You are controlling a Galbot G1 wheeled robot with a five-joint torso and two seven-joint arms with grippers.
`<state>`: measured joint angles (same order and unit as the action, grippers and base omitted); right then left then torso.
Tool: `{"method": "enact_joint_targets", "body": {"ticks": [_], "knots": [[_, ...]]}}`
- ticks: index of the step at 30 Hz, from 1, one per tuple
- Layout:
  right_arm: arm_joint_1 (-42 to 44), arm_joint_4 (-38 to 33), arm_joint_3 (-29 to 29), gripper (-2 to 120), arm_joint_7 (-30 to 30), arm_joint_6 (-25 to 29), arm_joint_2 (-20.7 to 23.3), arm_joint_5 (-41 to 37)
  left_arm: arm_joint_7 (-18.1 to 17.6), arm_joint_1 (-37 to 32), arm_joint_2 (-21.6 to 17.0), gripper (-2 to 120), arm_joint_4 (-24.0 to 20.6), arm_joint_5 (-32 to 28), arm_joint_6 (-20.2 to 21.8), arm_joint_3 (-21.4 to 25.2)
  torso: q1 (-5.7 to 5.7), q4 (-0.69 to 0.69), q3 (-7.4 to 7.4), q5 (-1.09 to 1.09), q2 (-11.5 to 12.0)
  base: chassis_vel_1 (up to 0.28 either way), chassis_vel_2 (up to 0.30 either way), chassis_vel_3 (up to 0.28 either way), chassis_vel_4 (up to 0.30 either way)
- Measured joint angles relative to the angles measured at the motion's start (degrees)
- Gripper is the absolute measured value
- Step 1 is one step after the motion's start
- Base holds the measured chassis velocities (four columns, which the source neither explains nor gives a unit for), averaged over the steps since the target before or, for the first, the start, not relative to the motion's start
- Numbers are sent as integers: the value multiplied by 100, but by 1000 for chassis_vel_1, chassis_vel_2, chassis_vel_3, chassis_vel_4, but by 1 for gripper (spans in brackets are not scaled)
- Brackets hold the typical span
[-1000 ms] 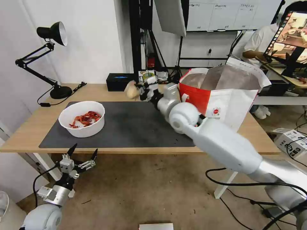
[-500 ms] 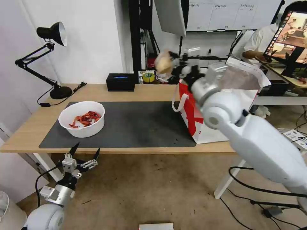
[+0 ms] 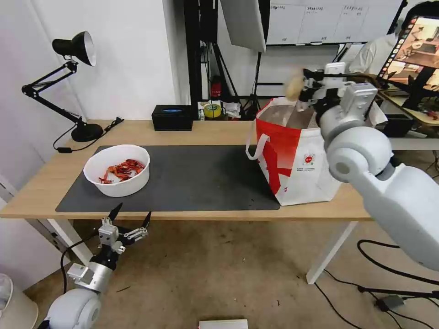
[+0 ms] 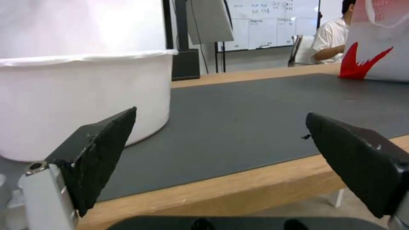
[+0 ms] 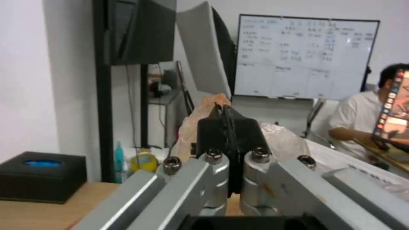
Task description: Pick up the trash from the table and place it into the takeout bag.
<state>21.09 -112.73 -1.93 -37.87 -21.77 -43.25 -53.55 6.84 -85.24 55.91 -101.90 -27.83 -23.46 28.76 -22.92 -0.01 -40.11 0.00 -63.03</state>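
Observation:
My right gripper (image 3: 305,89) is shut on a tan plastic-wrapped lump (image 3: 293,87) and holds it in the air over the open mouth of the takeout bag (image 3: 297,155), a white and red tote at the table's right end. In the right wrist view the closed fingers (image 5: 226,126) pinch the lump (image 5: 191,124). A white round bowl of red shells (image 3: 117,170) rests on the dark mat (image 3: 192,178) at the left. My left gripper (image 3: 129,220) hangs open just in front of the table's (image 3: 151,130) front edge, just short of the bowl (image 4: 81,95).
A black desk lamp (image 3: 73,82) stands at the back left corner and a small black box (image 3: 172,117) at the back edge. The mat (image 4: 255,108) lies bare between bowl and bag. Cables run over the floor on the right.
My right arm has swung right and up with the lump, from over the table's back middle to above the bag's mouth. The left gripper has crept slightly right and stays open.

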Motion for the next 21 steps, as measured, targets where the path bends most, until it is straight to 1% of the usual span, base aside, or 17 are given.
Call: {"method": "enact_joint_targets", "body": {"ticks": [8, 11, 12, 13, 14, 15, 17, 18, 19, 20, 21], "knots": [[193, 16, 54, 0, -234, -211, -41, 15, -24, 82, -55, 100, 44, 0, 15, -82, 0, 0, 0, 0, 0, 0, 0, 0, 0], [195, 51, 25, 15, -259, -266, -62, 16, -29, 89, -55, 100, 60, -1, 16, -106, 0, 0, 0, 0, 0, 0, 0, 0, 0], [195, 51, 25, 15, -259, -266, -62, 16, -29, 89, -55, 100, 60, -1, 16, -106, 0, 0, 0, 0, 0, 0, 0, 0, 0], [177, 58, 12, 18, -259, -288, -62, 16, -30, 89, -54, 100, 65, -1, 16, -107, 0, 0, 0, 0, 0, 0, 0, 0, 0], [144, 62, -18, 25, -259, -312, -63, 13, -31, 89, -54, 100, 67, -1, 16, -108, 0, 1, 0, -1, 0, 0, 0, 0, 0], [144, 62, -18, 25, -259, -312, -63, 13, -31, 89, -54, 100, 67, -1, 16, -108, 0, 1, 0, -1, 0, 0, 0, 0, 0], [99, 64, -81, 35, -259, -340, -60, 10, -31, 89, -52, 100, 70, -1, 16, -110, 0, 1, 0, 0, 0, 0, 0, 0, 0], [85, 65, -101, 39, -259, -345, -59, 10, -32, 89, -50, 100, 70, -1, 16, -111, 0, 1, 0, 0, 0, 0, 0, 0, 0], [85, 65, -101, 39, -259, -345, -59, 10, -32, 89, -50, 100, 70, -1, 16, -111, 0, 1, 0, 0, 0, 0, 0, 0, 0], [77, 65, -119, 45, -258, -348, -59, 10, -31, 89, -47, 100, 70, -1, 16, -114, 0, 1, 0, -1, 0, 0, 0, 0, 0], [74, 66, -133, 48, -257, -350, -59, 11, -32, 89, -43, 100, 70, -1, 16, -115, 0, 1, 0, -1, 0, 0, 0, 0, 0]]}}
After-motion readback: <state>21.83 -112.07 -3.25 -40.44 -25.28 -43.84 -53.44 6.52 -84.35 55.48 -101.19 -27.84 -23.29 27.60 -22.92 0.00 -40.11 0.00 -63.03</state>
